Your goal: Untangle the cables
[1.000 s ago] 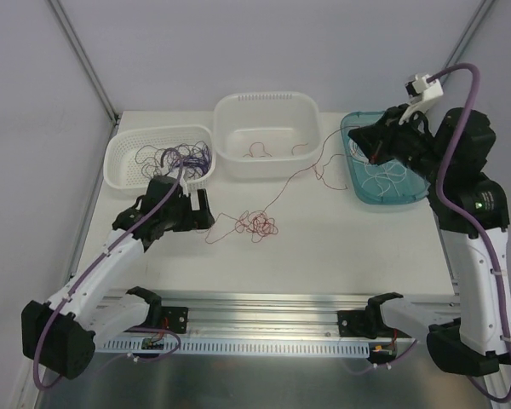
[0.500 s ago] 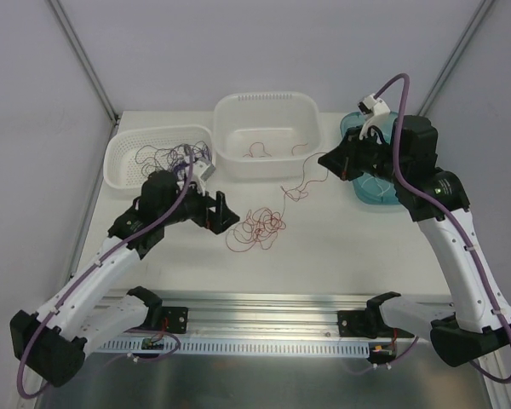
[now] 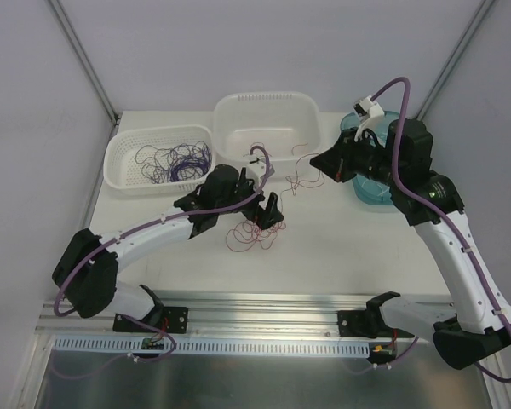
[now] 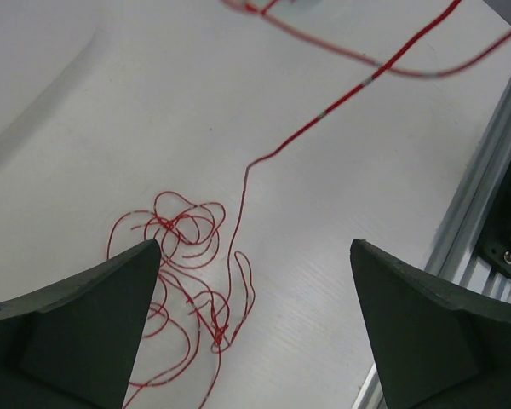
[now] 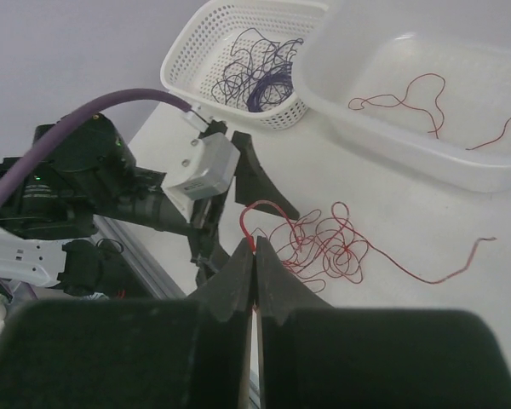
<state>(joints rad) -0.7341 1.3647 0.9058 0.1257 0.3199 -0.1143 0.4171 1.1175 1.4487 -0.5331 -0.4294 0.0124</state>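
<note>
Left to right. White perforated plastic basket (image 3: 119, 166) holding thin purple curly cables (image 3: 175, 160) sits well behind the left gripper (image 3: 257, 218), not in play.

Left gripper: jaws wide apart, holding nothing, hovering over the clump of thin red curly cable (image 4: 183, 273). The clump lies on the white table (image 4: 324, 256) just under and between its fingers, nearer one finger than the other.

Right gripper (image 5: 254, 247): closed tight, pinching one strand of that red cable at its tips.

Risks as I see them:
- Left clamps the whole clump instead of one loop, right pulls, and the knots cinch down.
- Wire slips out of the right pinch. It's far thinner than the fingers, so there's little to bite.
- A loop hooks a left finger and the lot drags along.

Orientation: the clump itself is a roundish mess with no real axis. The strand gives the axis. It leaves the clump heading away from the left gripper and slants up to the right gripper's tips, kinked in places. A second loose tail ends on the table short of the white smooth plastic tub (image 3: 264, 106).
</note>
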